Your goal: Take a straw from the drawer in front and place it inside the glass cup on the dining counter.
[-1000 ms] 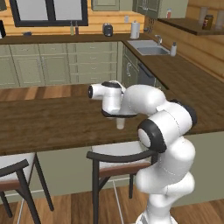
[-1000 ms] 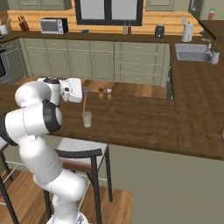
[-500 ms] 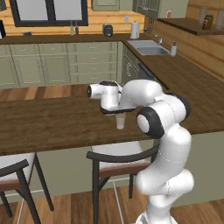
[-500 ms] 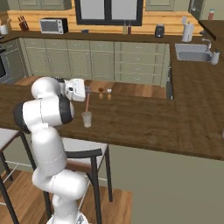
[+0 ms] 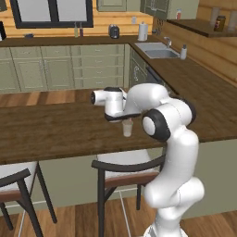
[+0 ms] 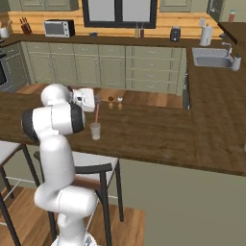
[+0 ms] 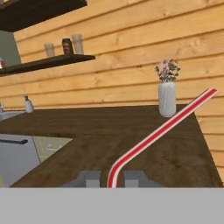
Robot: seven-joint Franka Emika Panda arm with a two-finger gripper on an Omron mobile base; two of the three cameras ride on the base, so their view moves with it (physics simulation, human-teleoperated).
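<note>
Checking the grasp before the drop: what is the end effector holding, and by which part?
The end effector holds the straw by one end, pinched between its fingertips; the rest sticks out ahead.

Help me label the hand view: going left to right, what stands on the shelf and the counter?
Small bottle near the left edge → pale cup on the shelf → dark jar → second pale cup → white vase of flowers on the counter.
</note>
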